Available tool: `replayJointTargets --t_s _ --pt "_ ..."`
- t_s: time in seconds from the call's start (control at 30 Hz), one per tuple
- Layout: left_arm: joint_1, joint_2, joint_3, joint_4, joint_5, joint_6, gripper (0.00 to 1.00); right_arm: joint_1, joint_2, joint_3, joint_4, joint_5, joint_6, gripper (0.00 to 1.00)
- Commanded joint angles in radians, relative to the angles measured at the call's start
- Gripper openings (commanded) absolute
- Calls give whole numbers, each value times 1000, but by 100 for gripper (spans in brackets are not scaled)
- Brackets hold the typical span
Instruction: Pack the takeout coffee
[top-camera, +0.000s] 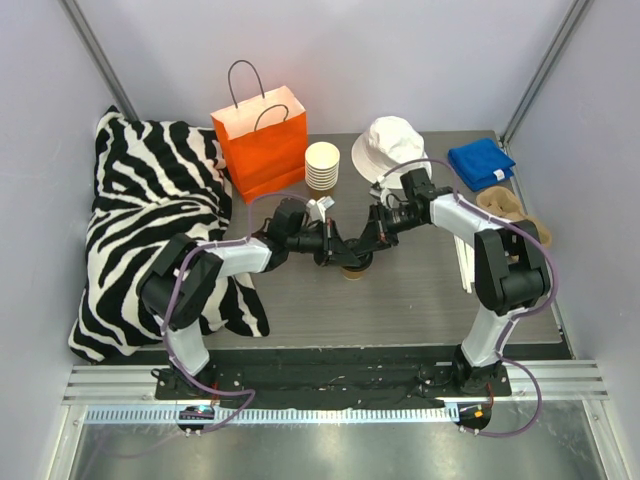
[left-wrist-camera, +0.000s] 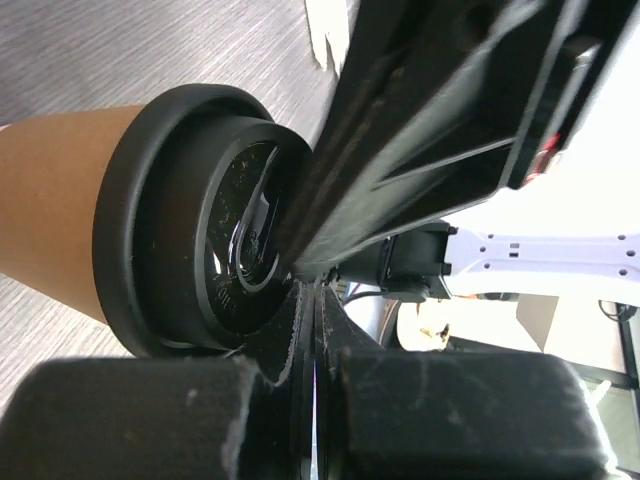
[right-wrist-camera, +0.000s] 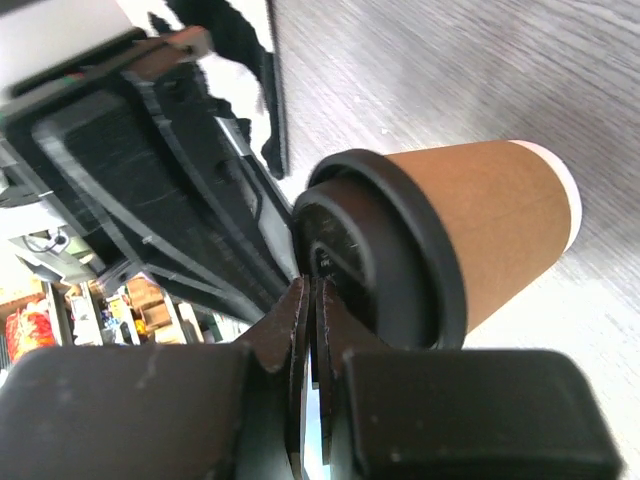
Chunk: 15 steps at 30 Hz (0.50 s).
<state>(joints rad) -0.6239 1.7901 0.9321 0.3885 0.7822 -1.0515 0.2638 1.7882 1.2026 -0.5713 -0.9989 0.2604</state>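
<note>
On the big grey table (top-camera: 400, 300), a fat zebra-striped pillow (top-camera: 150, 200) lay along the left side and hung over the near edge. The two robot arms reached in from the front and met in the middle of the table.

At the back stood an orange paper bag (top-camera: 262, 150) with its top open and its handles up. Next to it, on its right, was a short stack of paper cups (top-camera: 322, 165) with no lids. A white hat (top-camera: 388, 145) sat just right of that stack. A folded blue cloth (top-camera: 482, 162) lay in the far right corner, and a brown cup carrier (top-camera: 505, 205) lay near it, at the right edge.

The takeout coffee (top-camera: 352, 270) sat in the middle of the table, well apart from the bag, right under the spot where the two arms met. It was mostly hidden from above. Up close it was a tan paper cup with a round black lid (left-wrist-camera: 200, 220) on top.

The left gripper (left-wrist-camera: 306, 300) had its jaws pressed tight together, holding nothing, and its tips were right at the edge of the lid. The right gripper (right-wrist-camera: 305, 300) came in from the other side. Its jaws were squeezed together too, with only a thin crack between them, and its tips touched the rim of the lid.
</note>
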Motion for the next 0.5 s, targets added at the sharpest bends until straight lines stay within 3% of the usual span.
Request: replayJointTargets --t_s 0.0,0.47 --pt "-3 25 39 -17 -38 25 0 17 37 11 28 42 -6 9" --pt "32 81 -13 -166 -113 106 0 17 126 -9 -1 157 -66 5"
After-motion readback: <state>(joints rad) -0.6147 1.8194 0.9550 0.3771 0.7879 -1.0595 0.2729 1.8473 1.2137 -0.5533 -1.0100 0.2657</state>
